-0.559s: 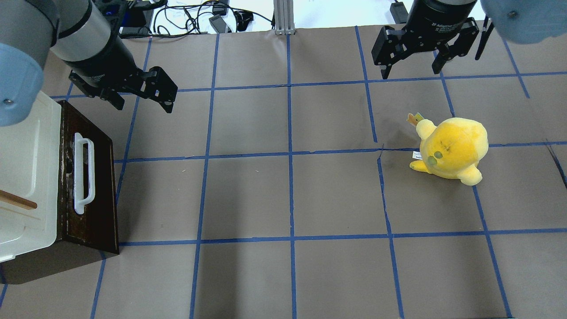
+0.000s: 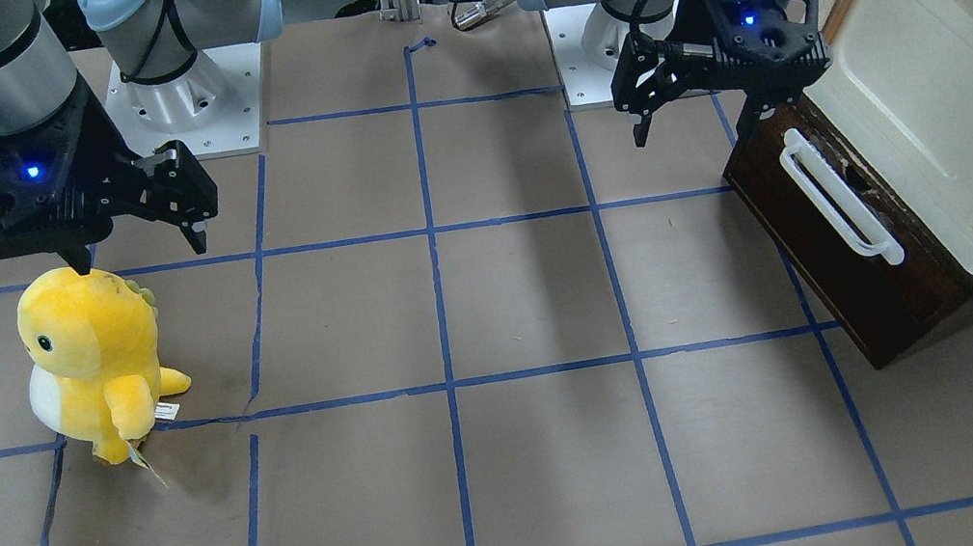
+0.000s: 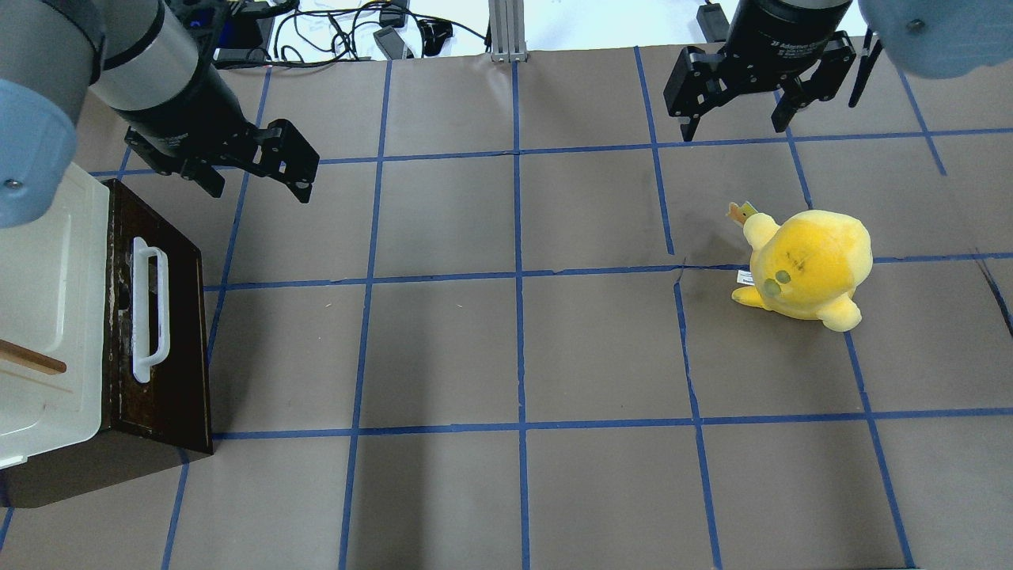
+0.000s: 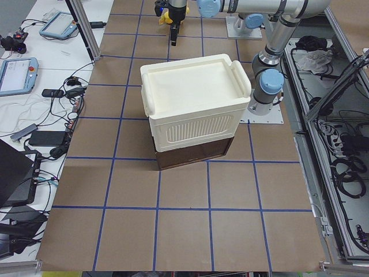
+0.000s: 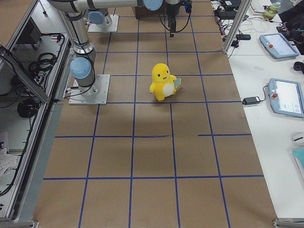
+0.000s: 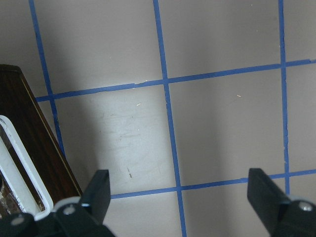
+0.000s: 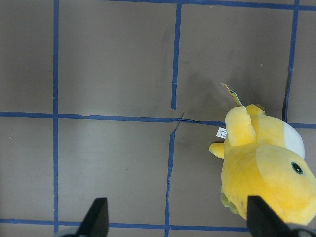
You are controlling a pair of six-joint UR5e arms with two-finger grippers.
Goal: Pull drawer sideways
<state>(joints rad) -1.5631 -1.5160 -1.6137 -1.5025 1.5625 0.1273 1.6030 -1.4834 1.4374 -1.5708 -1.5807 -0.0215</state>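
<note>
The drawer [image 3: 162, 340] has a dark brown front with a long white bar handle [image 3: 149, 309]. It sits shut under a cream cabinet [image 3: 47, 317] at the table's left edge. It also shows in the front-facing view [image 2: 835, 257] and at the left edge of the left wrist view [image 6: 34, 138]. My left gripper [image 3: 257, 186] is open and empty. It hovers above the table just past the drawer's far corner and touches nothing; it also shows in the front-facing view [image 2: 696, 127]. My right gripper [image 3: 734, 131] is open and empty at the far right.
A yellow plush toy [image 3: 807, 265] stands on the right side of the table, just in front of my right gripper [image 2: 140, 255]. The cream cabinet has a small wooden stick poking out. Blue tape lines grid the brown table cover.
My left gripper has not moved. The drawer, the plush toy and my right gripper have not moved.
</note>
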